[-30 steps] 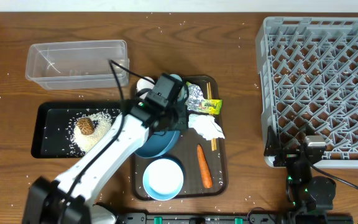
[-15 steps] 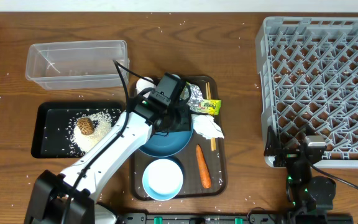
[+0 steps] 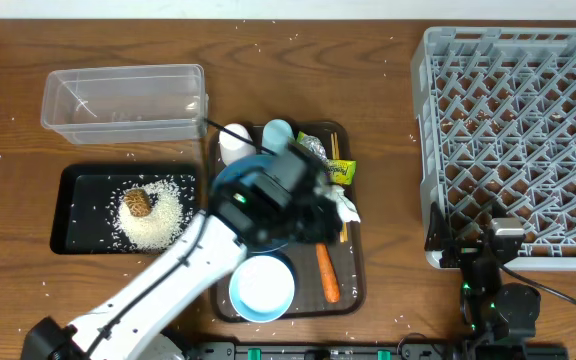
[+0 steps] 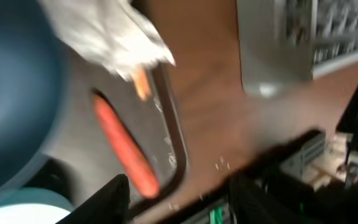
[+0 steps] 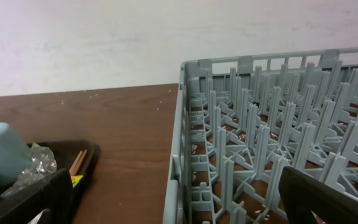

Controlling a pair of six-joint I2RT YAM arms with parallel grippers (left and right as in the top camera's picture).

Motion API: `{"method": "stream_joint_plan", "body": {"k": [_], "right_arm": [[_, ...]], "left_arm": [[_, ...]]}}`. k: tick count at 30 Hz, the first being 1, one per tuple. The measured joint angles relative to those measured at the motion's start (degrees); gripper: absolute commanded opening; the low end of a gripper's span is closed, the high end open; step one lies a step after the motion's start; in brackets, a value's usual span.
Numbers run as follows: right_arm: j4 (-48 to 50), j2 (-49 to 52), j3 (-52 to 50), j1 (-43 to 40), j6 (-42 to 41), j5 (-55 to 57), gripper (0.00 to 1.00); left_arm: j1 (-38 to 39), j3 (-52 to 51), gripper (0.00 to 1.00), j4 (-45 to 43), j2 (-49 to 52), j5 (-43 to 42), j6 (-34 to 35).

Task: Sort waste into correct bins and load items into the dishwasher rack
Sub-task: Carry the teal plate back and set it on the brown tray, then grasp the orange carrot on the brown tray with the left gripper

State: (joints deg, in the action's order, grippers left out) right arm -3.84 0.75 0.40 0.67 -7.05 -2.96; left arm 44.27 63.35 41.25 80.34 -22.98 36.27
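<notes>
At the bottom of the overhead view, the brown tray holds the small white bowl and the orange carrot. Just above them, the left arm hides most of the dark-blue dish and part of the white tissue. The left gripper looks about half open with nothing in it, but that view is blurry.

Higher up on the tray sit the yellow-green packet, foil ball, chopsticks, light-blue cup and white cup.

At the left, the black tray holds rice and the brown lump. The clear tub is above it.

On the right, the grey rack is cut off by the frame edge. The right gripper is wide, holding nothing, beside the rack.
</notes>
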Motion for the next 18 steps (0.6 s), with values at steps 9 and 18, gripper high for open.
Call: {"method": "stream_joint_plan", "body": {"k": [9,18], "right_arm": [[0.0,0.0,0.0,0.0,0.0,0.0,0.99],[0.0,0.0,0.0,0.0,0.0,0.0,0.99]], "left_arm": [[11.4,0.1,0.54,3.3,9.1,9.3,16.0],[13.4,0.1,0.54,2.9,18.0,12.0,22.5]]}}
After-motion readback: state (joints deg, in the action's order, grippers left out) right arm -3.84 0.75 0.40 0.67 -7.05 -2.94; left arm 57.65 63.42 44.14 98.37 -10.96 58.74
